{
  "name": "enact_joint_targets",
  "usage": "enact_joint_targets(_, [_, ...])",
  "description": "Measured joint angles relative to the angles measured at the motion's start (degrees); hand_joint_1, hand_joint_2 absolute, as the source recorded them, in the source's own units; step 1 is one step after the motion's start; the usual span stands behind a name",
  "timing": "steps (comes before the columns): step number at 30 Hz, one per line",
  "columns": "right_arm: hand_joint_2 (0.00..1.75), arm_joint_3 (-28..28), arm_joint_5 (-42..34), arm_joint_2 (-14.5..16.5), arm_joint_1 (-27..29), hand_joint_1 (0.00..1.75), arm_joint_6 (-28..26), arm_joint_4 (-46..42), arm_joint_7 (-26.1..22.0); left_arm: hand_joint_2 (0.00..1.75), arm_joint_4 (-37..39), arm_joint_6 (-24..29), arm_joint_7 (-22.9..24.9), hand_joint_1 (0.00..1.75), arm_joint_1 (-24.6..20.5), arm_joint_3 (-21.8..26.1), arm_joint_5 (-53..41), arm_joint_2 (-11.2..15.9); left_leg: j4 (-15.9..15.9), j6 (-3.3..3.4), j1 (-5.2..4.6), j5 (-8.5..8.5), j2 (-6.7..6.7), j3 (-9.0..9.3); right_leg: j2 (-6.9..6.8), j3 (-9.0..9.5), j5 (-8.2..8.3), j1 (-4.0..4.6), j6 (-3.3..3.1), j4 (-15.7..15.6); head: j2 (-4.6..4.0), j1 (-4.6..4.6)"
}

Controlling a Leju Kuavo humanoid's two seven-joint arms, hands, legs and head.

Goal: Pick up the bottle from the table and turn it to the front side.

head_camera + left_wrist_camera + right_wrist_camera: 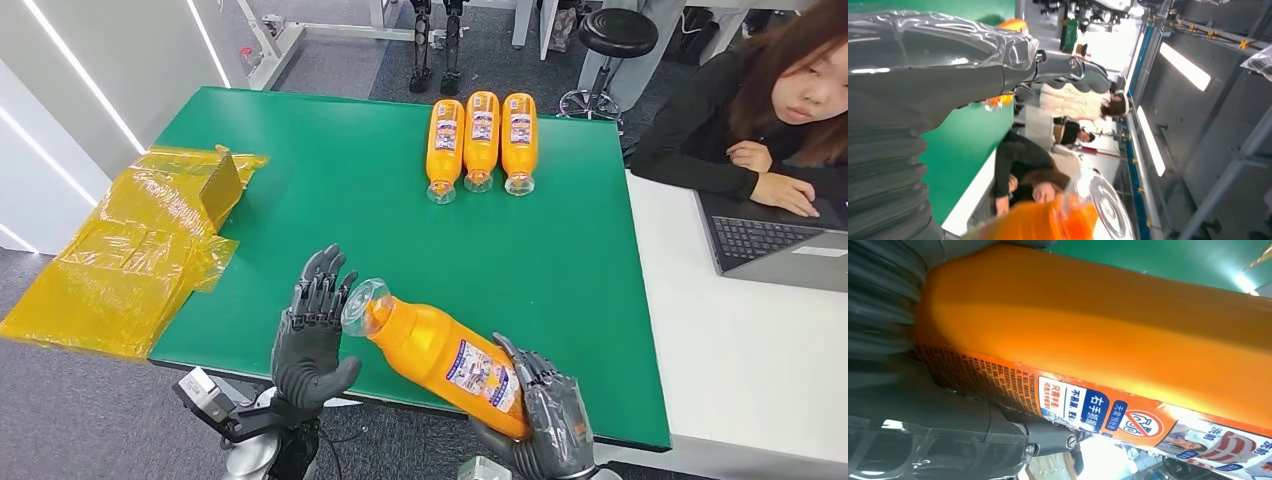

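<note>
An orange bottle with a clear cap and a printed label is lifted over the green table's near edge, lying tilted with the cap pointing left. My right hand grips its lower end from beneath. In the right wrist view the bottle sits close against that hand, label text showing. My left hand stands beside the cap with fingers spread and nothing in it; I cannot tell whether it touches the cap. The left wrist view has the left hand and the bottle's cap end.
Three more orange bottles lie side by side at the table's far edge. Yellow plastic bags cover the left corner. A person sits at the white table on the right with a laptop.
</note>
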Motion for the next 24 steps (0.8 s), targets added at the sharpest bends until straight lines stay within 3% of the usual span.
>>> enact_joint_targets(9, [1.75,3.64,-1.81,4.24,-1.11,1.75,1.16,1.57,-0.30,1.75,0.19,-3.76,1.55,0.00,-1.80,-5.04,3.57,0.08,0.01,0.00,-0.01,0.00,0.00,0.01,0.00,0.02,0.01,-0.01,0.00,0.00,0.00,0.00])
enact_joint_targets(19, [1.75,7.02,-3.15,6.41,-3.49,1.75,2.20,4.91,-0.33,1.75,0.24,-5.61,2.48,0.00,-4.94,-8.46,6.22,0.90,0.00,-0.01,0.00,0.01,0.01,0.02,0.03,0.00,0.02,0.00,-0.01,0.01,0.00,0.00])
enact_joint_targets(20, [1.75,7.23,-3.19,6.62,-3.82,1.75,2.24,5.22,-0.34,1.75,0.24,-5.62,2.52,0.08,-5.24,-8.57,6.41,1.00,0.00,-0.01,0.00,0.01,0.02,0.02,0.03,0.00,0.02,0.00,-0.01,0.01,0.00,-0.01])
enact_joint_targets(23, [1.75,7.64,-3.34,7.16,-4.59,1.75,2.34,5.99,-0.35,1.75,0.24,-5.77,2.82,1.38,-5.80,-8.73,7.12,1.32,0.01,-0.01,0.00,0.01,0.03,0.02,0.03,0.01,0.02,0.00,-0.01,0.01,0.00,-0.01])
enact_joint_targets(24, [1.75,7.75,-3.46,7.30,-4.81,1.75,2.35,6.21,-0.34,1.75,0.24,-5.85,3.00,1.74,-5.93,-8.76,7.47,1.43,0.01,-0.01,0.00,0.01,0.03,0.02,0.03,0.01,0.02,0.00,-0.01,0.01,0.00,-0.01])
